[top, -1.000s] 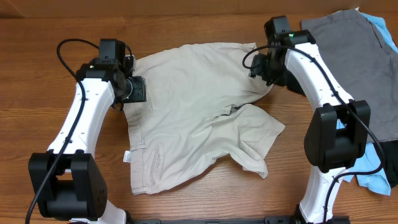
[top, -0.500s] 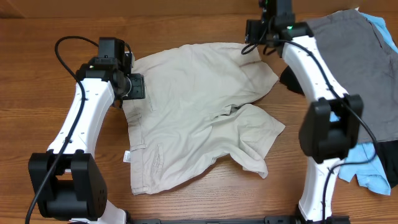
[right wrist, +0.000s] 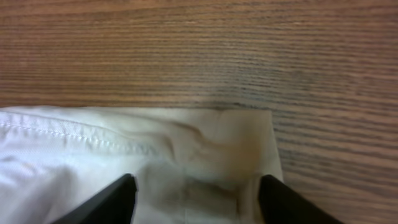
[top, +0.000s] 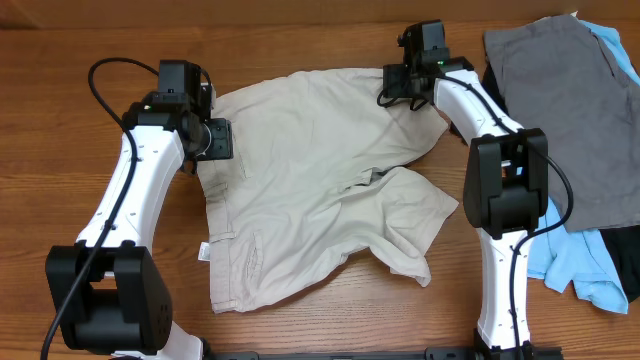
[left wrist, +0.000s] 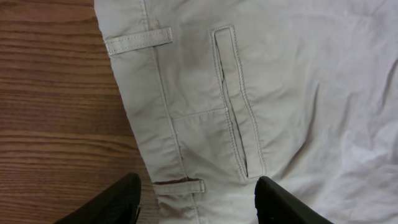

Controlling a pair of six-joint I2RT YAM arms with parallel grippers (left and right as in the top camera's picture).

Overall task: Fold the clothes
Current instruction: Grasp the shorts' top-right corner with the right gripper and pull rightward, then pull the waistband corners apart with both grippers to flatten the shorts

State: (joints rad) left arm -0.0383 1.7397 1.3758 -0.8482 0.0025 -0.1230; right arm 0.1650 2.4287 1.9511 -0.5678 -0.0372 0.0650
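In the middle of the wooden table (top: 300, 40) lies the pair of khaki shorts (top: 310, 180), spread mostly flat; its waistband (left wrist: 134, 93) runs along the left side and the two legs reach toward the right. The farther leg lies fairly smooth, while the nearer leg is rumpled, its hem end turned up into a loose fold. A small white label (top: 203, 252) shows at the near left edge.

The left gripper (top: 218, 140) hangs over the far left part of the waistband; in its wrist view the fingers stand well apart with nothing pinched, so it is open, and the cloth lies flat under them. A belt loop (left wrist: 138, 40) sits above and a second belt loop (left wrist: 179, 185) lies right between the fingertips; a stitched pocket slit (left wrist: 236, 106) runs beside the band.

The right gripper (top: 395, 85) is over the far right corner of the shorts; its jaws are spread too (the hem corner (right wrist: 249, 149) lies flat on the wood between them, not clamped).

At the far right a grey garment (top: 570, 110) is laid out; near it, toward the front, a light-blue garment (top: 570, 265) and a black garment (top: 628, 255) lie bunched together.
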